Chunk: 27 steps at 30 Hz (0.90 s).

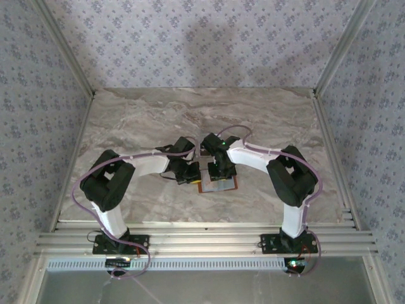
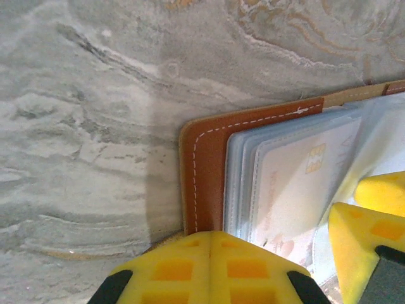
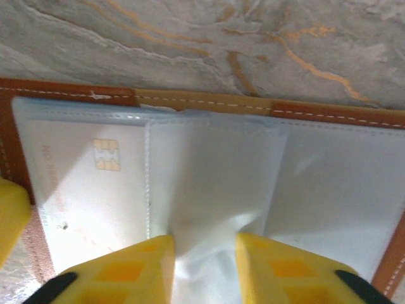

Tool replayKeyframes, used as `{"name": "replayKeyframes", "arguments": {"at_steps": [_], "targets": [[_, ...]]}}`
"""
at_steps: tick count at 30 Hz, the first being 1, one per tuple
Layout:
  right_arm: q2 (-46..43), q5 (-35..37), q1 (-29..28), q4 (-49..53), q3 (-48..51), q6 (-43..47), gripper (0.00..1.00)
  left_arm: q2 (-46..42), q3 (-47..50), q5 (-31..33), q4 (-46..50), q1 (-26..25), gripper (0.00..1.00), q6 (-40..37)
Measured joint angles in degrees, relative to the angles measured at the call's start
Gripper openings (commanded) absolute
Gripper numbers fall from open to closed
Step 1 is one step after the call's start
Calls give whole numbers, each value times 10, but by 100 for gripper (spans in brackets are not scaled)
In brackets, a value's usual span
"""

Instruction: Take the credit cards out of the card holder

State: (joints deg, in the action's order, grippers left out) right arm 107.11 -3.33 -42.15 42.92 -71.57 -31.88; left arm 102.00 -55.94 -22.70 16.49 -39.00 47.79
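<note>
The card holder (image 2: 205,168) lies open on the marble table, its orange-brown stitched border framing clear sleeves. A whitish-pink credit card (image 2: 297,190) with a gold chip sits inside the left sleeve, seen also as the credit card (image 3: 95,190) in the right wrist view. My left gripper (image 2: 210,235) is shut, its tips resting on the holder's left edge. My right gripper (image 3: 204,244) is open above the holder's middle. A puckered clear sleeve (image 3: 209,183) lies between its fingers. In the top view both grippers, left gripper (image 1: 188,176) and right gripper (image 1: 221,170), meet over the card holder (image 1: 218,188).
The marble table (image 1: 145,120) stretches around the holder, with patterned walls on three sides. A metal rail (image 1: 202,237) runs along the near edge by the arm bases. The right gripper's yellow fingers (image 2: 370,221) stand close beside my left gripper.
</note>
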Motion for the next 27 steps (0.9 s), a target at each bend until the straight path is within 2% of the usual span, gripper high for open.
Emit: {"name": "replayKeyframes", "arguments": {"at_steps": [12,15,23,27], "targets": [[-3,-6,3,6,1,6,72,0,0,0,3,3,3,-4],[-3,-14,4,1,2,9,74,0,0,0,3,4,3,-4],[-6,14,5,11,2,1,56,-3,0,5,9,4,3,-8],[-12,26,11,17,4,-1,40,-6,0,10,17,7,3,-10]]}}
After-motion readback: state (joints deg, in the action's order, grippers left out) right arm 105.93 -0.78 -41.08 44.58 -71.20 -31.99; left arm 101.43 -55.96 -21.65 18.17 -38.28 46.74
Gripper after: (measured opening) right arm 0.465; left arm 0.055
